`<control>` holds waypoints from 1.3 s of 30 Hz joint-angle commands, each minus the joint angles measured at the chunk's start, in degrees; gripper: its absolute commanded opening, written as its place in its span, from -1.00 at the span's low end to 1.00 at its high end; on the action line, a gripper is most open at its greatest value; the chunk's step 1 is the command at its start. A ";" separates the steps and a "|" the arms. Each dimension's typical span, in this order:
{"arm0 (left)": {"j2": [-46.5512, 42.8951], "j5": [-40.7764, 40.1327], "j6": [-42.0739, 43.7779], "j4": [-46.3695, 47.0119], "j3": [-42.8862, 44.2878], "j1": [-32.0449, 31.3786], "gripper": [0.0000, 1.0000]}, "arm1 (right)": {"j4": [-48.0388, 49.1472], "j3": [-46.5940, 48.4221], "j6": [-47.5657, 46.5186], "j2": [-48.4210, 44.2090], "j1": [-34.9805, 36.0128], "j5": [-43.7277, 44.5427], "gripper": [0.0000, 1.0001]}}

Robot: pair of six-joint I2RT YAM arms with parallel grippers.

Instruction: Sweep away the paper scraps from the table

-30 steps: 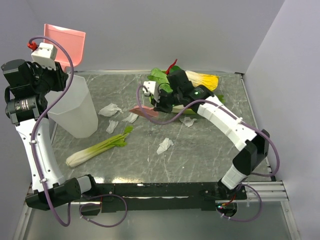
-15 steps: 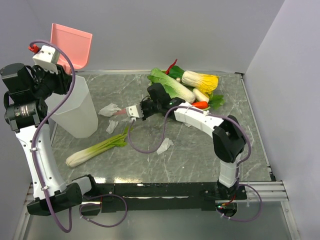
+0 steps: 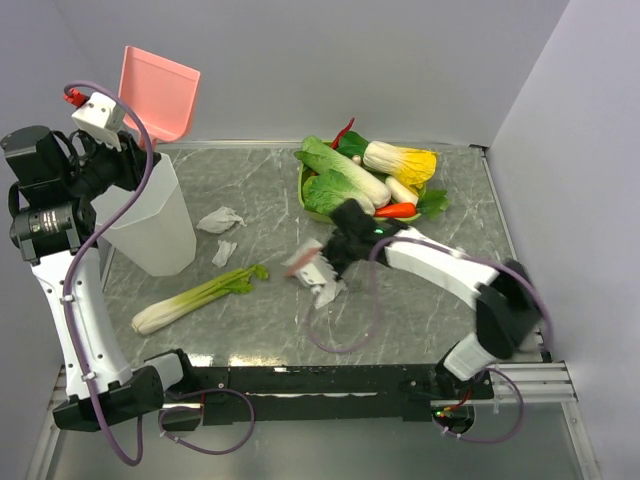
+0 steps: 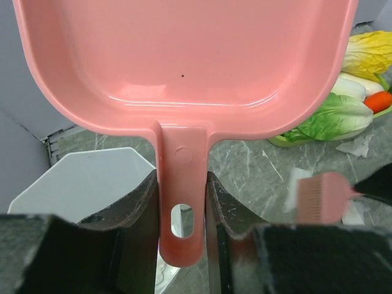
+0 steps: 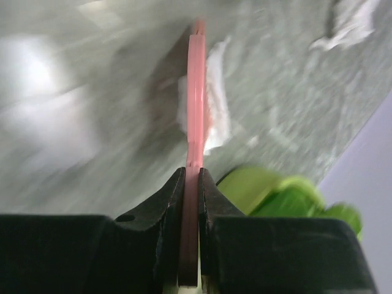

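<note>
My left gripper (image 3: pixel 128 150) is shut on the handle of the pink dustpan (image 3: pixel 160 88) and holds it high over the back left corner. In the left wrist view the fingers (image 4: pixel 141 202) clamp the handle (image 4: pixel 182 202). My right gripper (image 3: pixel 335 255) is shut on a thin pink brush (image 3: pixel 305 262), with its bristles beside a paper scrap (image 3: pixel 328 292) on the table (image 3: pixel 400 320). The right wrist view shows the brush (image 5: pixel 195 104) edge-on against that scrap (image 5: pixel 215 113). Two more scraps (image 3: pixel 220 218) (image 3: pixel 224 252) lie at the left.
A white bin (image 3: pixel 150 215) stands under the dustpan at the left. A leek (image 3: pixel 200 298) lies at the front left. A green tray of vegetables (image 3: pixel 365 180) sits at the back middle. The table's railed front edge (image 3: pixel 330 375) runs between the arm bases.
My right gripper has swung the brush from near the left scraps back toward the front middle, to where two scraps lie close together. My left gripper has shifted the dustpan slightly right and up.
</note>
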 commanded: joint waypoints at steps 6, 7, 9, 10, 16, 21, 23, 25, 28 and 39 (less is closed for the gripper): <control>2.05 0.11 3.82 -1.63 1.64 -5.26 -0.98 | -29.73 -8.41 0.74 -30.16 -8.24 -1.61 -1.00; 2.57 -0.77 5.65 -2.43 1.55 -6.32 -0.98 | -28.24 -7.96 6.69 -31.22 -8.59 -1.71 -1.00; 3.19 -2.97 8.47 -4.71 1.29 -9.91 -0.98 | -21.51 -7.52 13.13 -32.54 -8.86 0.56 -1.00; 3.54 -3.59 12.49 -7.76 1.03 -11.50 -0.98 | -19.37 -7.78 18.73 -32.64 -8.86 4.23 -1.00; 2.85 -9.91 26.29 -18.50 -3.54 -22.14 -0.98 | -5.93 -14.72 28.54 -32.46 -9.39 18.32 -1.00; 1.09 -13.43 34.93 -27.65 -8.28 -26.53 -0.98 | 2.18 -23.60 28.72 -33.34 -9.30 27.64 -1.00; 0.56 -15.01 39.50 -30.89 -10.74 -27.59 -0.98 | 2.10 -24.57 30.21 -32.64 -9.39 28.61 -1.00; 0.47 -16.33 41.78 -33.72 -12.85 -29.17 -0.99 | -0.17 -23.96 33.28 -32.02 -9.39 26.69 -1.00; 0.56 -19.32 42.32 -34.95 -17.34 -31.98 -0.98 | -5.79 -22.21 37.76 -31.67 -9.21 22.65 -1.00; 2.84 -31.44 36.00 -26.27 -34.83 -44.29 -0.98 | -5.39 -16.05 43.66 -32.47 -9.12 28.07 -1.00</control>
